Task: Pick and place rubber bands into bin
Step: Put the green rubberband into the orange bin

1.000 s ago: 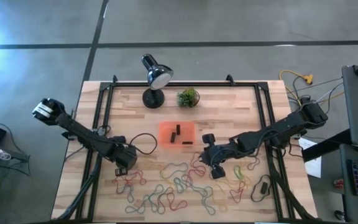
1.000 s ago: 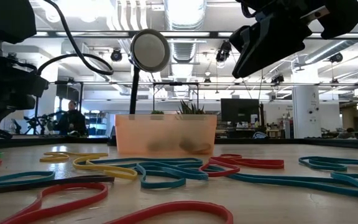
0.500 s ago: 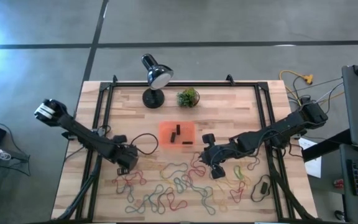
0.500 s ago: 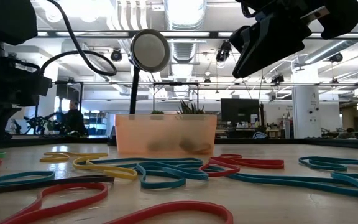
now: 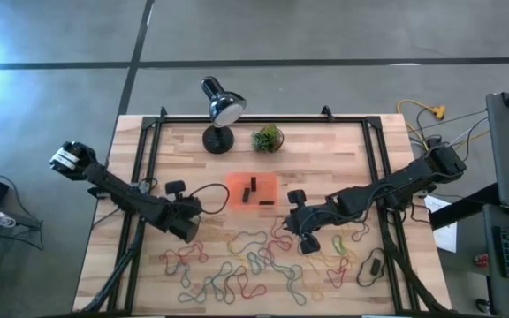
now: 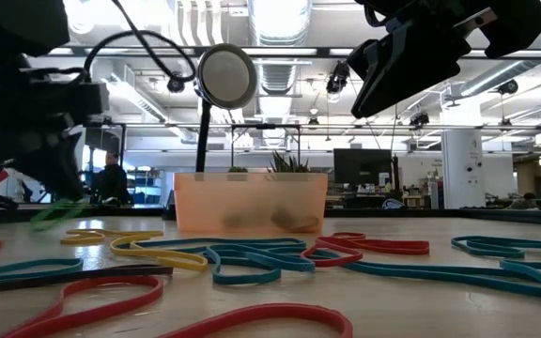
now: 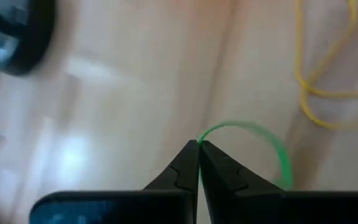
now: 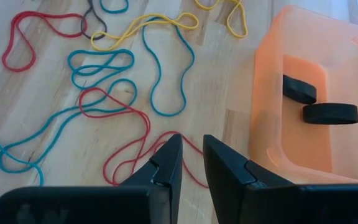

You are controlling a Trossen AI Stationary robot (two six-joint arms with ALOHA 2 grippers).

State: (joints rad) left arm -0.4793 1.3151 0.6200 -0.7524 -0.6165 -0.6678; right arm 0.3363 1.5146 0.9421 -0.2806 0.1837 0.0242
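Many rubber bands (image 5: 263, 263) in red, blue, yellow and green lie loose on the near half of the wooden table. The orange bin (image 5: 252, 193) stands mid-table with dark bands (image 8: 319, 113) inside. My left gripper (image 5: 191, 231) hovers left of the bin, shut on a green rubber band (image 7: 272, 146), which also shows in the low view (image 6: 59, 214). My right gripper (image 8: 191, 146) hangs just right of the bin (image 8: 303, 93). It is open by a narrow gap, with nothing between its fingers, above a red band (image 8: 129, 149). My left gripper pinches the green band at one spot on its loop (image 7: 205, 138), right at the free ends of its two fingers. The fingers slant down from the table's left. The rest of the loop curves away beside the fingers and hangs slack, just above the table.
A black desk lamp (image 5: 219, 106) and a small potted plant (image 5: 267, 138) stand behind the bin. A black cable (image 5: 208, 196) loops between my left arm and the bin. Black frame rails (image 5: 148, 177) run along both table sides. A small black object (image 5: 374, 263) lies near the right rail.
My left gripper has swung round toward the bin and risen a little, staying shut. The green band, which lay at the table's left, has come up off the wood with it. My right arm has kept still.
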